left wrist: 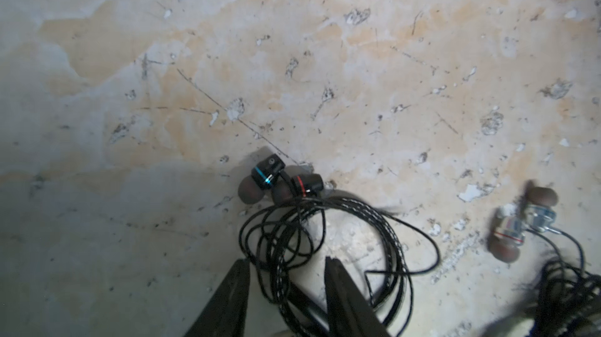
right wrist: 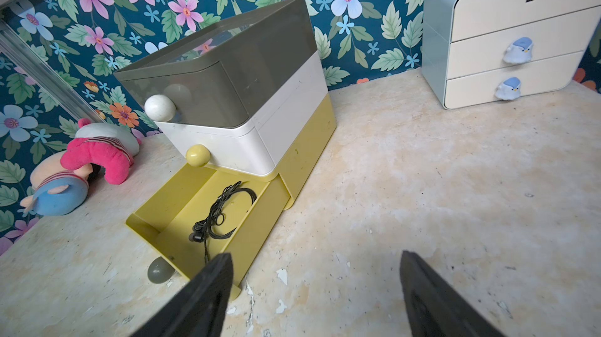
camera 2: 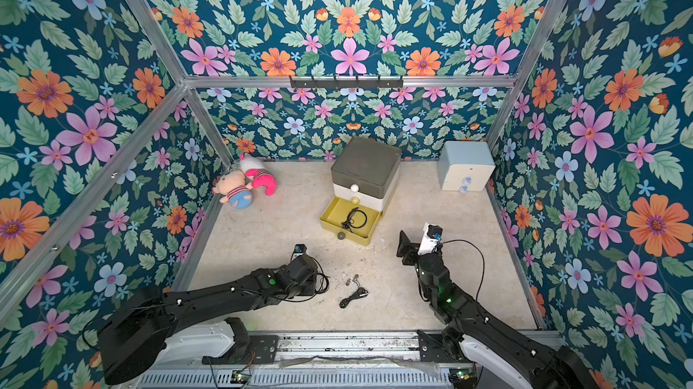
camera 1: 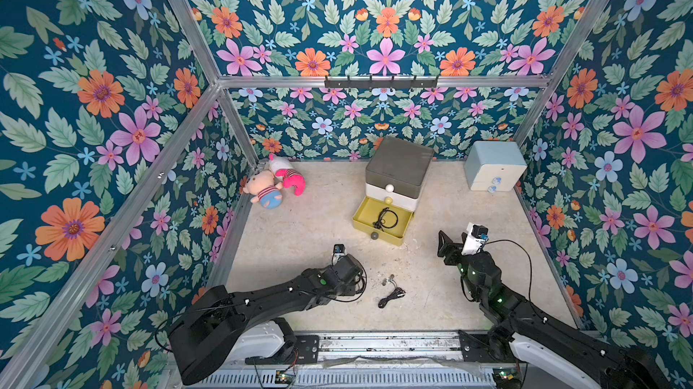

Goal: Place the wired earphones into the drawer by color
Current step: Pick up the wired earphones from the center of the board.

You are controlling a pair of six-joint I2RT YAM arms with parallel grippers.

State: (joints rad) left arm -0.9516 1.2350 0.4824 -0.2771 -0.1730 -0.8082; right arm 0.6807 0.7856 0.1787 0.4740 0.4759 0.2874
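Note:
Black wired earphones (left wrist: 325, 221), with a blue-ringed and a red-ringed earbud, lie coiled on the floor. My left gripper (left wrist: 285, 259) points down over them, its jaws apart, with a few cable strands in the gap. In both top views the wrist hides its fingers. A second black set with silvery earbuds (left wrist: 520, 225) lies beside it (camera 1: 390, 295) (camera 2: 352, 297). The drawer (camera 1: 397, 169) stands at the back with its yellow bottom tier (camera 1: 378, 235) pulled out. Black earphones (right wrist: 221, 215) lie inside that tier. My right gripper (right wrist: 317, 254) (camera 1: 447, 247) hovers open and empty near the tier's front corner.
Two plush toys (camera 1: 277, 184) lie in the back left corner. A pale blue-and-white cabinet (camera 1: 495, 171) stands at the back right. Floral walls close in three sides, and the arms' base rail (camera 1: 375, 346) runs along the front.

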